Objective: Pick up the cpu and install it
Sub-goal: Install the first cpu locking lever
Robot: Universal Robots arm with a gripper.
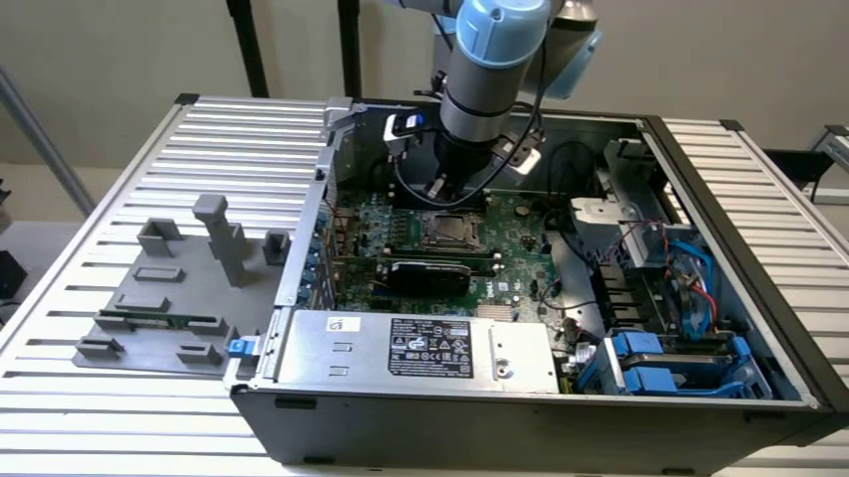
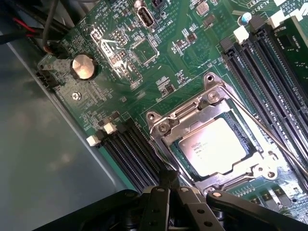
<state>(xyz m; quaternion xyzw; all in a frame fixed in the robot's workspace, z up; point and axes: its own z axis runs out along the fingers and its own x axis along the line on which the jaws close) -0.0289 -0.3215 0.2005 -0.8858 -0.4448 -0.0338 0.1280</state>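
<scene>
The cpu [image 2: 216, 147], a silvery-grey square chip, lies flat inside the metal socket frame [image 2: 185, 118] on the green motherboard [image 2: 159, 53]. My gripper [image 2: 168, 179] is shut, its dark fingertips meeting just beside the frame's edge, next to the memory slots [image 2: 132, 154]. I see nothing held between them. In the exterior view the arm reaches down into the open computer case, with the gripper [image 1: 444, 194] right above the cpu [image 1: 444, 231] and socket.
Case walls [image 1: 690, 179] surround the board. A power supply box [image 1: 424, 343] sits at the front, blue drive bays [image 1: 663, 368] and cables on the exterior view's right. A grey fixture [image 1: 159, 298] with a green memory stick [image 1: 166, 320] lies outside on the slatted table.
</scene>
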